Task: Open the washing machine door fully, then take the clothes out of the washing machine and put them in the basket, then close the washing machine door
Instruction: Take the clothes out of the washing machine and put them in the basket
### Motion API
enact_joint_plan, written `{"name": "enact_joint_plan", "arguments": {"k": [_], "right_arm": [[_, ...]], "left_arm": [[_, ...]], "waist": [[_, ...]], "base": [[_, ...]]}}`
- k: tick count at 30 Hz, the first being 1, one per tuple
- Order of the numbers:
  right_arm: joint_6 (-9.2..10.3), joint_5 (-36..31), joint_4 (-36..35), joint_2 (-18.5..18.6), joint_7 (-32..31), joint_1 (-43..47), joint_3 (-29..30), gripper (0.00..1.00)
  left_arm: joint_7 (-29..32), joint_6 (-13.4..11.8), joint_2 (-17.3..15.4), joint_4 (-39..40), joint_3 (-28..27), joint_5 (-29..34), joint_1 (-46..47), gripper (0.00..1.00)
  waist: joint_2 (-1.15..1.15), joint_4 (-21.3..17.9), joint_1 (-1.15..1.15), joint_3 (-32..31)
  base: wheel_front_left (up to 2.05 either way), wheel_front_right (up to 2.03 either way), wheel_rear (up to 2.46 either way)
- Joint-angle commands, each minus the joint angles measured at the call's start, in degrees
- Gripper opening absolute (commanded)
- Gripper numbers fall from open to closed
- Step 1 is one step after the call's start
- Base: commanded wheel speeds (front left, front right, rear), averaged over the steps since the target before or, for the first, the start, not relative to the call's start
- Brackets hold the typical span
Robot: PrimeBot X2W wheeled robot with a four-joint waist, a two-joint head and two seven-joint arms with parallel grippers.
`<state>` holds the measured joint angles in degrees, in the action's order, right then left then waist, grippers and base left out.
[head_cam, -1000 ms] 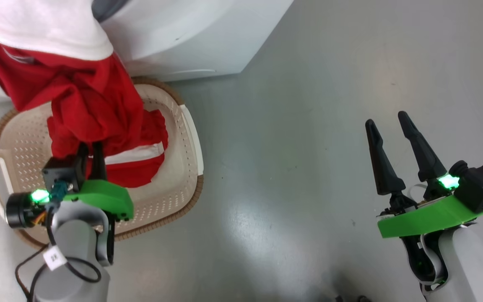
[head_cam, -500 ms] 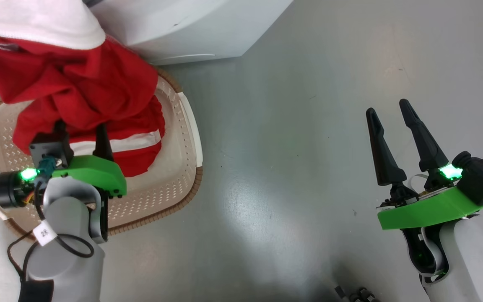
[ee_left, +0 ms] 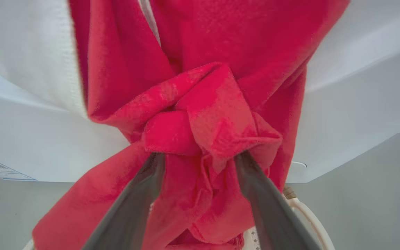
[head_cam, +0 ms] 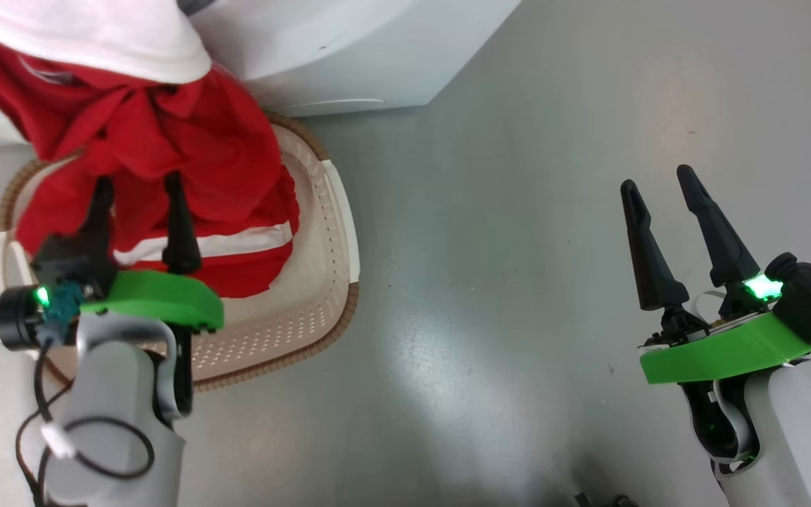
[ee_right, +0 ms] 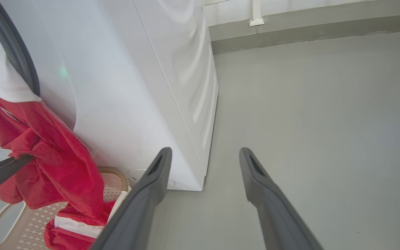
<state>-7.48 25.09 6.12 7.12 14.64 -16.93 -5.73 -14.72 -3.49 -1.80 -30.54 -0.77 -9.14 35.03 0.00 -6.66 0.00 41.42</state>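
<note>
While the clothes [head_cam: 166, 148] are hanging at upper left of the head pic: the top end w/ its white panel is draping out of the washing machine [head_cam: 349, 49] mouth, and the lower end w/ a white stripe is lying in the basket [head_cam: 293, 317].
Left gripper [head_cam: 139, 182]: sitting at lower left over the basket, jaws standing wide apart. In its wrist pic a red wad [ee_left: 207, 118] is bulging btwn the fingertips, looking loose rather than pinched.
Right gripper [head_cam: 656, 179]: hovering at lower right over the bare grey floor [head_cam: 518, 211], jaws apart, carrying nothing.
Handling: the fabric is looking soft, light and limp, prob. grippy rather than slick. It is folding and bunching, so it is likely dragging on the grey gasket [ee_right: 16, 52] when pulled.
Where to grab: prob. high up, on the thick red bunch just under the white panel, pinching a fat fold and not one layer.
Basket contents: part of the red heap is filling the far-left side; the near and right sides are showing bare perforated bottom.
Basket spot: standing on the floor close against the machine front, left of centre.
Drum contents: not showing, so can't tell if more is waiting inside.
</note>
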Motion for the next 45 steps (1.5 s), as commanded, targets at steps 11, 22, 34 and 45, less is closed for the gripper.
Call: {"name": "enact_joint_plan", "arguments": {"k": [11, 22, 34, 45], "right_arm": [[-0.01, -0.3, -1.6, 1.6, 0.4, 1.9, -0.5, 1.0], [-0.01, -0.3, -1.6, 2.0, 0.4, 2.2, -0.6, 1.0], [-0.01, -0.4, -1.8, 2.2, 0.4, 2.6, -0.2, 1.0], [-0.01, -0.5, -2.0, 2.4, 0.4, 2.6, -0.1, 1.0]], "left_arm": [[-0.3, -2.1, -1.1, 16.6, 2.2, -2.2, -11.0, 1.0], [-0.3, -5.4, -1.1, 27.7, 4.6, -1.6, -17.4, 1.0], [-0.3, -7.6, -1.1, 31.9, 6.2, -1.2, -18.7, 1.0], [-0.3, -5.2, -1.1, 32.3, 3.1, -0.6, -11.9, 1.0]], "waist": [[0.0, 2.5, 0.0, -1.5], [0.0, 2.9, 0.0, -2.2], [0.0, 3.6, 0.0, -2.3], [0.0, 4.2, 0.0, -2.2]], "base": [[0.0, 0.0, 0.0], [0.0, 0.0, 0.0], [0.0, 0.0, 0.0], [0.0, 0.0, 0.0]]}}
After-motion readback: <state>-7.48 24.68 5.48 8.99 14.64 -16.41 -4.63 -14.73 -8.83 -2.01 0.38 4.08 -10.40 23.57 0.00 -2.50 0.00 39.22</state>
